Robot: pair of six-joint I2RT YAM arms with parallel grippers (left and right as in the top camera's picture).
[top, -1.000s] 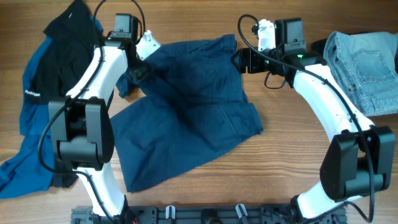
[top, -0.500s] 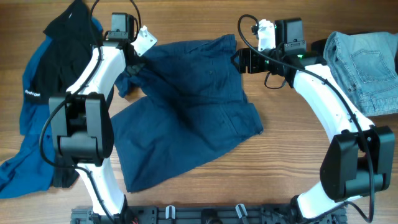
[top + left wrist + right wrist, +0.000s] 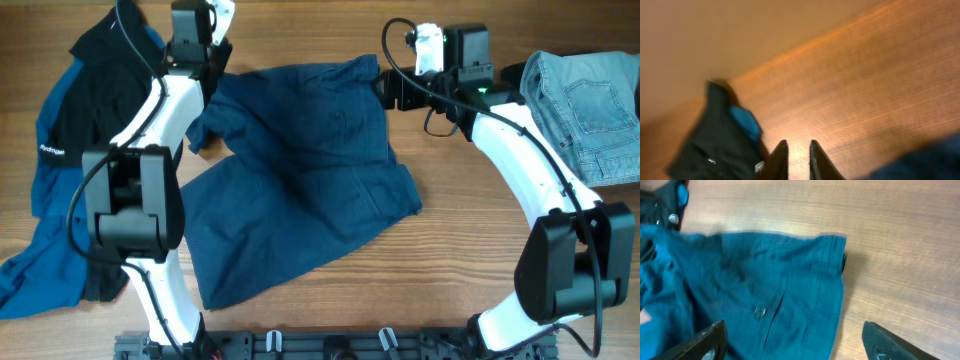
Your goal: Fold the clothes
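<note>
overhead, the arms' base rail sits nearest, at the edge of a wood-grain table. just beyond it, dark navy shorts lie spread and rumpled between the arms. a black and blue jacket is heaped at the left, light denim jeans at the right. farthest, the right gripper hangs spread wide over the shorts' far corner. the left gripper, fingers nearly pressed together and empty, hovers above bare wood beside the cloth.

wooden table, warm light
</note>
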